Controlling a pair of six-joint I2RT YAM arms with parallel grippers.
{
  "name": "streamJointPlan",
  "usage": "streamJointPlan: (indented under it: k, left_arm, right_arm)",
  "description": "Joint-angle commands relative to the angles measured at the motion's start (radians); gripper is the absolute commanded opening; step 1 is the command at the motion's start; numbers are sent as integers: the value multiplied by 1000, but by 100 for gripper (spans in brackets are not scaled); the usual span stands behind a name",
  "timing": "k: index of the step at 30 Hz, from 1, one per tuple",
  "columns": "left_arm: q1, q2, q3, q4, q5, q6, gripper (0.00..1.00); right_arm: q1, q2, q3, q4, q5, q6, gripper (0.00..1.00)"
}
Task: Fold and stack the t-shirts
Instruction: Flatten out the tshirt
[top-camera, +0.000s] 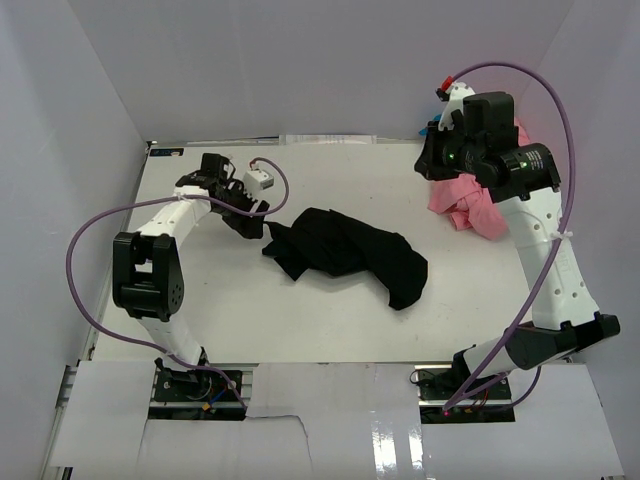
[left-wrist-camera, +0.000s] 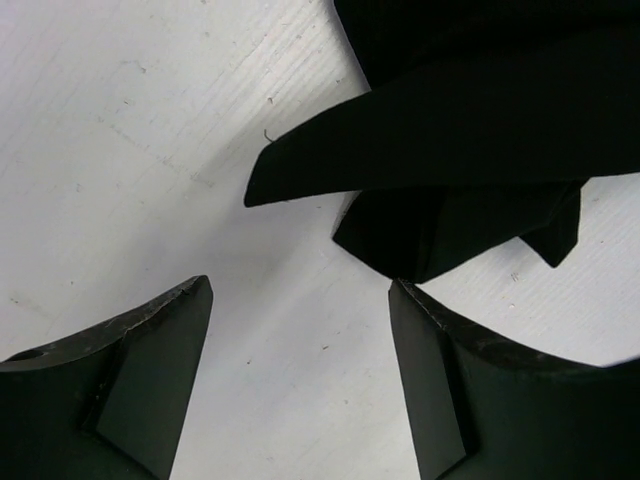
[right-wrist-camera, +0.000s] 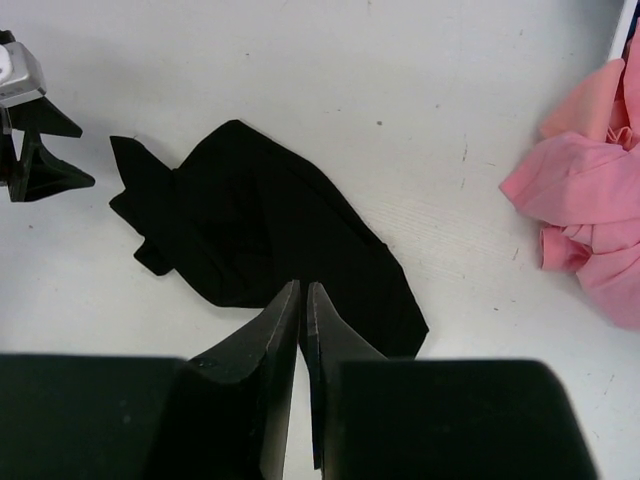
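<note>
The black t-shirt (top-camera: 345, 255) lay crumpled in a long heap near the middle of the counter (top-camera: 300, 330). The pink t-shirts (top-camera: 468, 207) sat bunched well to its right and a little beyond it. The left hand (top-camera: 255, 222) hovered low just beside the black shirt's left end, jaws wide and empty, with a loose flap of cloth just ahead of its fingers (left-wrist-camera: 150, 350). The right hand (right-wrist-camera: 303, 292) hung high above the shirt's right part, narrowed almost to touching and holding nothing. The step looked to be spreading this shirt flat. Done well, the left hand would pinch a single layer at a hem or corner, not the bunched fold, while the right opened to take the opposite end.
</note>
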Motion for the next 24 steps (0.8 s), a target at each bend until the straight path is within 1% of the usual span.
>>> streamJointPlan:
  k: [1, 3, 4, 5, 10, 17, 21, 24]
  left_arm:
    - [15, -70, -11, 49, 88, 70, 82]
    - [15, -45, -13, 58, 83, 74, 81]
    - [15, -34, -11, 64, 82, 79, 80]
    - [15, -25, -10, 72, 85, 81, 78]
    - [24, 19, 15, 90, 174, 85, 73]
    - [26, 41, 24, 98, 187, 113, 73]
    - [27, 49, 37, 145, 177, 113, 72]
    - [27, 53, 40, 153, 195, 125, 72]
  right_arm:
    - [-5, -33, 21, 24, -7, 10, 14]
    - [-5, -33, 0, 28, -31, 4, 27]
    - [-5, -34, -35, 39, -38, 4, 38]
    - [-5, -40, -52, 45, -41, 2, 40]
    - [-5, -68, -103, 67, -35, 1, 43]
    - [-5, -83, -112, 76, -47, 5, 44]
    - [-5, -94, -122, 74, -47, 7, 44]
    - [-5, -100, -123, 73, -42, 8, 45]
